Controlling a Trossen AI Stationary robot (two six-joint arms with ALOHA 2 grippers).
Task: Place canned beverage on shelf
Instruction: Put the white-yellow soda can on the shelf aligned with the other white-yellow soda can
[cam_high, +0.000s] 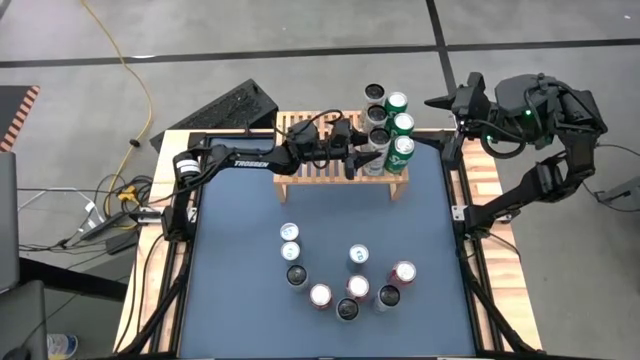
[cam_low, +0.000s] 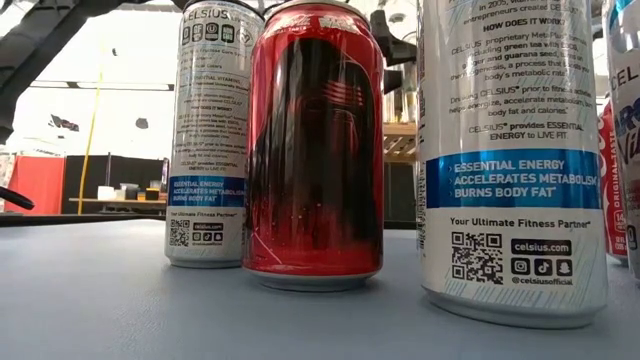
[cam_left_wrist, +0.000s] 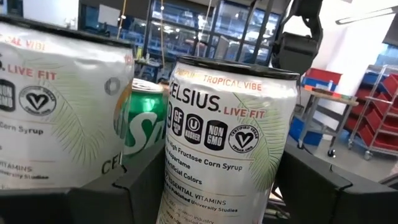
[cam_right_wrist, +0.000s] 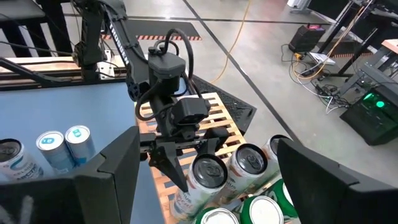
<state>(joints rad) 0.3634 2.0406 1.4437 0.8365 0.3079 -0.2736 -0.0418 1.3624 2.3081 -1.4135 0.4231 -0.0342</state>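
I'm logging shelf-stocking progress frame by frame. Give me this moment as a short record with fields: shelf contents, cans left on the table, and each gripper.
shelf: light-wood slatted rack at the far edge of the table, cans clustered at its right end
cans on shelf: six, in two rows, green-topped ones in the right row
cans on table: nine, standing upright on the blue mat
left gripper: over the shelf, fingers around a Celsius can
right gripper: open, off the table's far right corner, waiting

left arm (cam_high: 240, 160): black, white TROSSEN lettering | right arm (cam_high: 540, 110): black, green LED
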